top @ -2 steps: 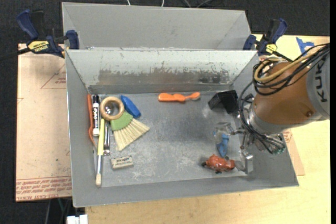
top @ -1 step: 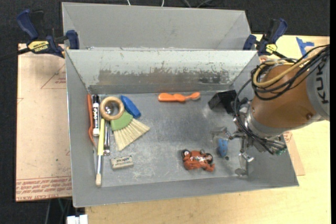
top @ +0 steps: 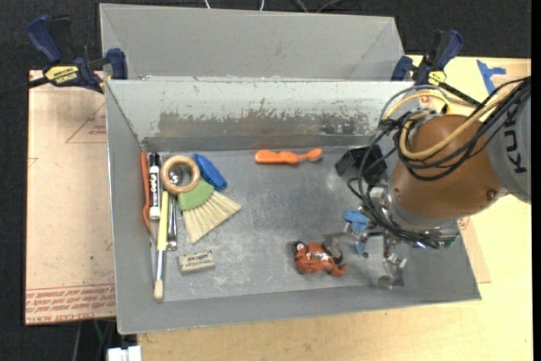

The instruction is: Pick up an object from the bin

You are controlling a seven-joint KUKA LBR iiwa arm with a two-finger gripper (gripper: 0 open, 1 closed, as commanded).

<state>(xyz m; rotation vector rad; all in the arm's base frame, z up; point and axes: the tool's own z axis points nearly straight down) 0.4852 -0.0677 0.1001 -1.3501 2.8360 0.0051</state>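
My gripper [top: 378,258] is low over the bin's front right corner, under the arm's orange dome. Its fingers stand apart and open, with nothing between them. A small orange-red toy [top: 319,259] lies on the bin floor just left of the gripper, close to the left fingertip [top: 363,247] but not inside the jaws. A black object [top: 354,159] sits farther back, beside the dome's left edge. An orange handled tool [top: 289,155] lies flat near the back wall, well away from the gripper.
Along the left wall lie a tape roll [top: 180,175], a blue piece [top: 210,171], a hand brush with green base and straw bristles [top: 205,211], a marker [top: 154,184], a long wooden stick [top: 160,254] and a small grey block [top: 196,260].
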